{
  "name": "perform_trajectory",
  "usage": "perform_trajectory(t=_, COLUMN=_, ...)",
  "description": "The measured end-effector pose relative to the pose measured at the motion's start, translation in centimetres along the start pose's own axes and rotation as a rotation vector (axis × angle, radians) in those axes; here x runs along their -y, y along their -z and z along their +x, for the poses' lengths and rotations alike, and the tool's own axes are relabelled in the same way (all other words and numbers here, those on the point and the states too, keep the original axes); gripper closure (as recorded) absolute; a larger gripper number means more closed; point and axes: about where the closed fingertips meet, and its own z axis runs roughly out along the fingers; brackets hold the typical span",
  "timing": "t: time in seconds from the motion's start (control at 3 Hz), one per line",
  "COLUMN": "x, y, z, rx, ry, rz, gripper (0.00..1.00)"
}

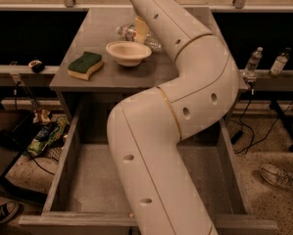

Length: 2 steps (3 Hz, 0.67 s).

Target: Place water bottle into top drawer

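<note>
Where the water bottle (pixel 127 32) lies flat — long axis left-right — the hand (pixel 140 31) sits, grip hidden.

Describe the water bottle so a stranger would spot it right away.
On the grey table above the open top drawer, look behind the cream bowl. The water bottle lies there beside the robot's hand, clear plastic unlike the bowl and green sponge.

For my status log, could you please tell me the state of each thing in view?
water bottle: lying on its side on the table, behind the bowl.
top drawer: pulled open.
bowl: upright.
sponge: flat, green side up.
end effector: by the bottle, largely hidden by the arm.
</note>
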Motion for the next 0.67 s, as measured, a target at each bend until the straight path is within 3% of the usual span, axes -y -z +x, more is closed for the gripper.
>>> perform_trajectory(t=0.33, x=0.89, y=0.03, z=1.05, rx=-0.043, ry=-0.003, rz=0.033, gripper=0.0)
perform_trajectory(t=0.67, x=0.94, y=0.03, z=1.11, rx=-0.045, ry=-0.003, rz=0.035, gripper=0.18)
